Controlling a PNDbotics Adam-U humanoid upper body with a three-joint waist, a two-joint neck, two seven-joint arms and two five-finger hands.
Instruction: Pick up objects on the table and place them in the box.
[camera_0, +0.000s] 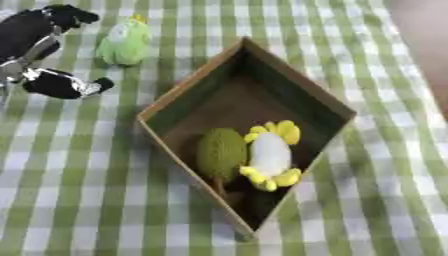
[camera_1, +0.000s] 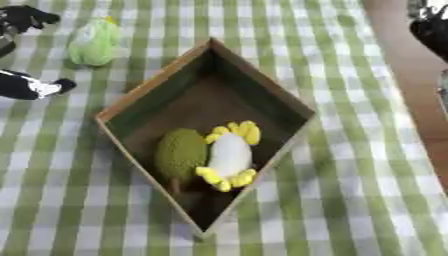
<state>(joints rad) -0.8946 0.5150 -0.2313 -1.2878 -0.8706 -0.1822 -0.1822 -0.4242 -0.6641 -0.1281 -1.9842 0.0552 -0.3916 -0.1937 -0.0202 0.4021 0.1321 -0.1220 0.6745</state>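
The left hand at ten o'clock is spread, thumb and fingers apart, beside the green plush toy. No writing is legible. The box holds two toys; the right hand's state is unclear.

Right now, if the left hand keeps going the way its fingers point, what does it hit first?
Most likely the light green plush toy. The left hand is open beside it, fingers and thumb either side of the gap facing the toy, not touching. Depth is unclear.

I see an open cardboard box mid-table, holding a green plush beside a white-and-yellow plush; a light-green plush frog lies near the far-left corner.
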